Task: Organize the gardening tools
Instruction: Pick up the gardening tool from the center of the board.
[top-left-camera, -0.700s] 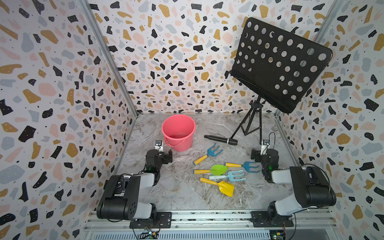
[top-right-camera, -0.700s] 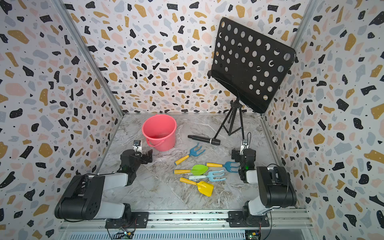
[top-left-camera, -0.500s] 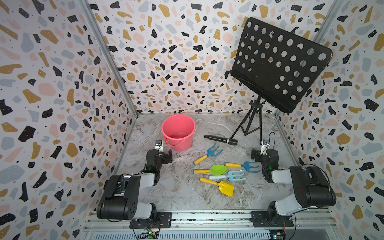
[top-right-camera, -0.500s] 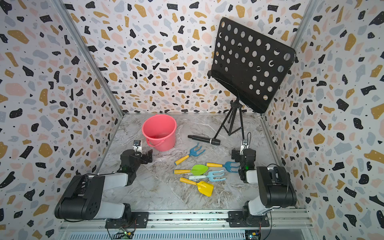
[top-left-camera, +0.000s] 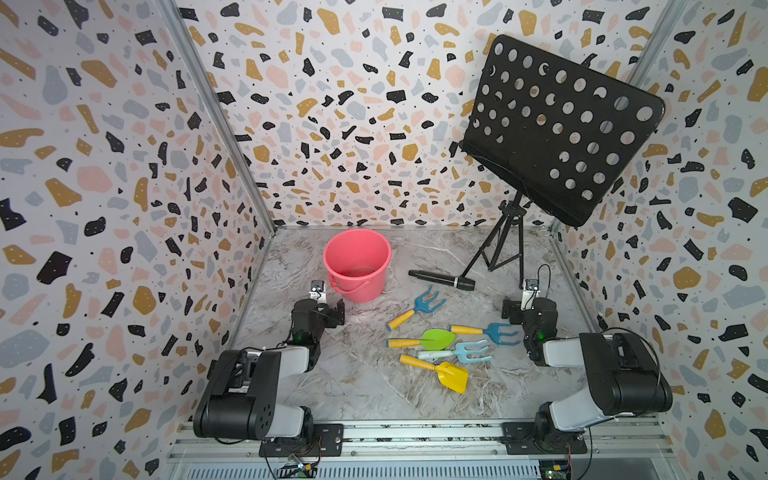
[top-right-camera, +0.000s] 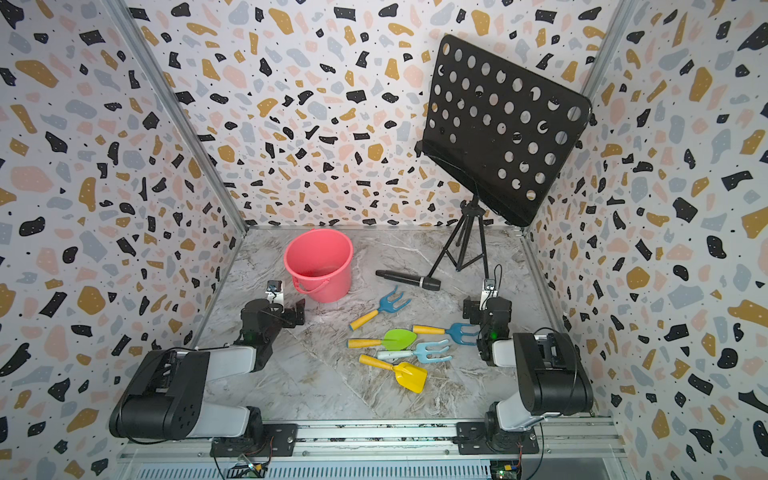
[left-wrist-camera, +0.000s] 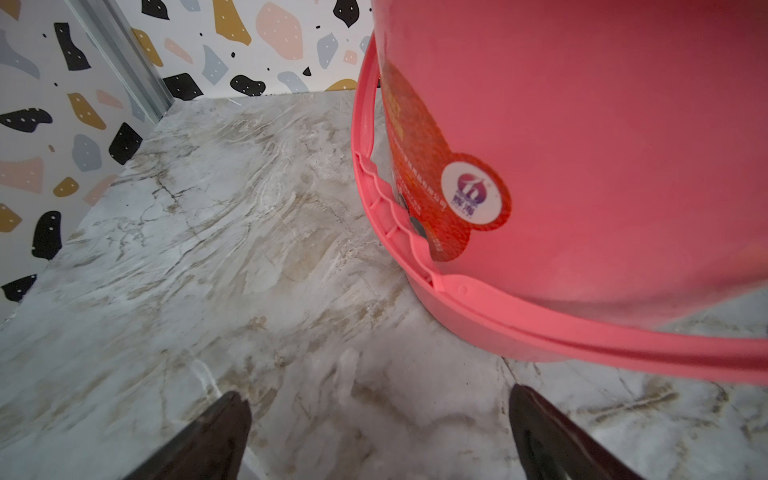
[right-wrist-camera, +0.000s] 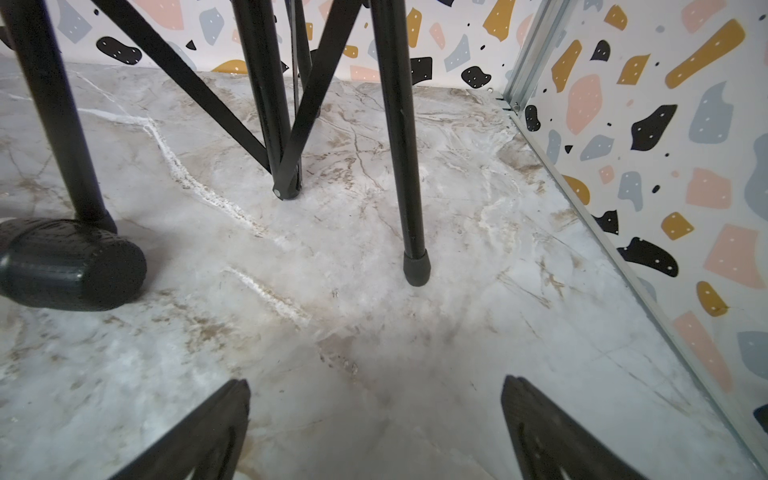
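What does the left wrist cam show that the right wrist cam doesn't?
Left wrist only: the pink bucket close ahead, its handle hanging down its side, and a label on its wall.
Right wrist only: the black stand legs and one end of the black microphone lying on the table.
Both: the marble tabletop, the speckled wall, and an open gripper with nothing between its fingers: left gripper, right gripper.

top views: high front, facing down, same table (top-left-camera: 365, 395) | left wrist: low, near bucket (left-wrist-camera: 582, 145) | right wrist: low, near stand (right-wrist-camera: 399, 145)
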